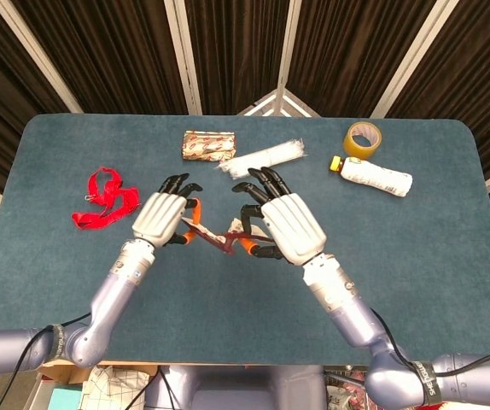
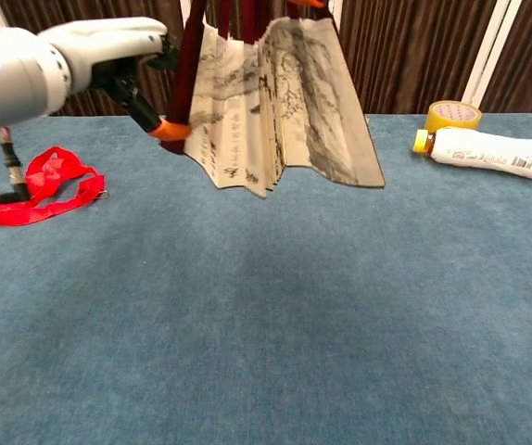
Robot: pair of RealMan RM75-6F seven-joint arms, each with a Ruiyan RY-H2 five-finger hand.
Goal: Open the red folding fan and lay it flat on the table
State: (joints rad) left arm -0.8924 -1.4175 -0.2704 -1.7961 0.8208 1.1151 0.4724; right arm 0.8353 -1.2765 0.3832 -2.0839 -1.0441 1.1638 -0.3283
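Note:
The red folding fan (image 2: 280, 116) hangs above the blue table (image 2: 266, 352), partly spread. Its cream leaf with ink painting faces the chest view, with a dark red guard stick on its left edge. From the head view only a thin red strip of the fan (image 1: 218, 240) shows between the two hands. My left hand (image 1: 163, 218) pinches the left guard, its orange-tipped thumb (image 2: 168, 130) against the stick. My right hand (image 1: 291, 227) grips the other side near the pivot. In the chest view only an orange fingertip of it shows, at the top edge.
A red ribbon (image 1: 104, 198) lies at the left. A patterned packet (image 1: 208, 145) and a white wrapped bundle (image 1: 266, 157) lie behind the hands. A yellow tape roll (image 1: 362, 139) and a white bottle (image 1: 373, 177) sit at the far right.

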